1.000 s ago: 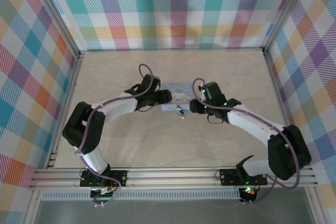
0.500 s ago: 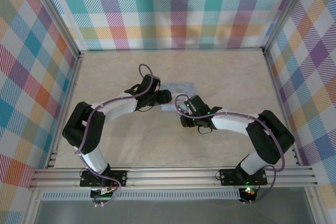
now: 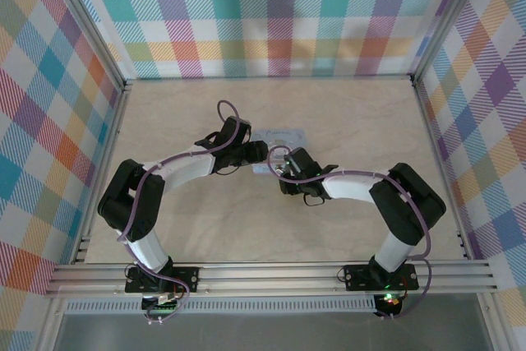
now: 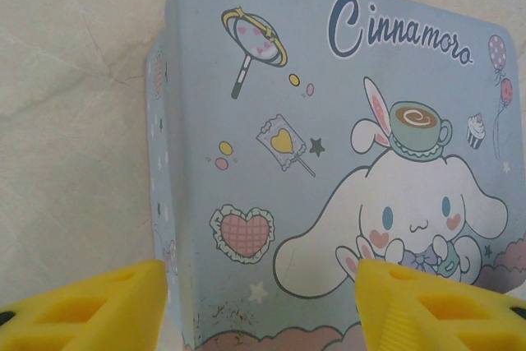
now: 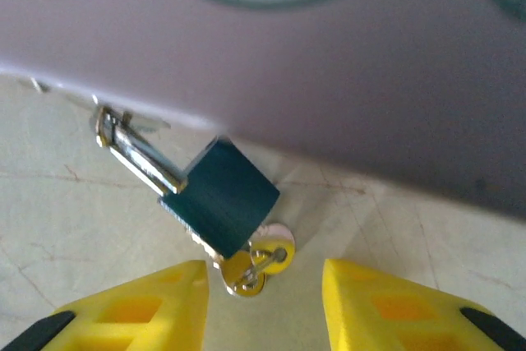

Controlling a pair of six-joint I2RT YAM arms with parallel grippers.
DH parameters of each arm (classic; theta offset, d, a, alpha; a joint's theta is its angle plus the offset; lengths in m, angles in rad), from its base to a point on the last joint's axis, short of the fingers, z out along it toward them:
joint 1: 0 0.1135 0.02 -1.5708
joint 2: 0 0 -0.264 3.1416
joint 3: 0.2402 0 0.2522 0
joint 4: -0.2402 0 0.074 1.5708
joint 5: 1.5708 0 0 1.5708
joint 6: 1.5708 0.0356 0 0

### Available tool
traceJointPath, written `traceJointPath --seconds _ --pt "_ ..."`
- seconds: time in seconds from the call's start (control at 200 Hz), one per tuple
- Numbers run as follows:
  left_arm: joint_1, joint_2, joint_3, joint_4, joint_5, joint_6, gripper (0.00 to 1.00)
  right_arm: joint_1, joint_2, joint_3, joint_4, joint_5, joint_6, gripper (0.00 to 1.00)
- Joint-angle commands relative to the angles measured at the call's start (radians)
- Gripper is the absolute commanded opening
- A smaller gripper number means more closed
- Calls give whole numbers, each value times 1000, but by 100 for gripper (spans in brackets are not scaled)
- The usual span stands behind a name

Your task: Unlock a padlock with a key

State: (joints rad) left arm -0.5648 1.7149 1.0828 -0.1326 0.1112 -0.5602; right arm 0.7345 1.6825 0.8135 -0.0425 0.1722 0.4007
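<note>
Light-blue tin stands just behind padlock and key.

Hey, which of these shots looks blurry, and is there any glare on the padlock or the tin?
Right wrist view: padlock fairly sharp, a small glint on its silvery metal, the side of the tin behind it blurred. Left wrist view: tin lid print crisp, no glare. Top external view: soft, even light, no harsh shadows.

The padlock looks matt, its shackle shiny metal.
</note>
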Motion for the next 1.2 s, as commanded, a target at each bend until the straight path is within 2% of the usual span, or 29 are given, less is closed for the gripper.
traceJointPath --seconds 0.0,0.225,0.46,0.96,1.195 --pt "13 -6 3 -18 4 2 62 6 31 31 32 25 -26 38" --pt "14 -10 3 -21 -1 5 62 10 36 21 20 21 -59 22" --pt "17 -6 -1 -18 1 6 62 11 9 1 6 25 -135 0" --pt "23 -20 -9 -22 -1 11 62 12 -115 -49 9 26 -201 0" --pt "26 -15 -4 -19 5 7 62 11 -94 -39 -9 14 -213 0"
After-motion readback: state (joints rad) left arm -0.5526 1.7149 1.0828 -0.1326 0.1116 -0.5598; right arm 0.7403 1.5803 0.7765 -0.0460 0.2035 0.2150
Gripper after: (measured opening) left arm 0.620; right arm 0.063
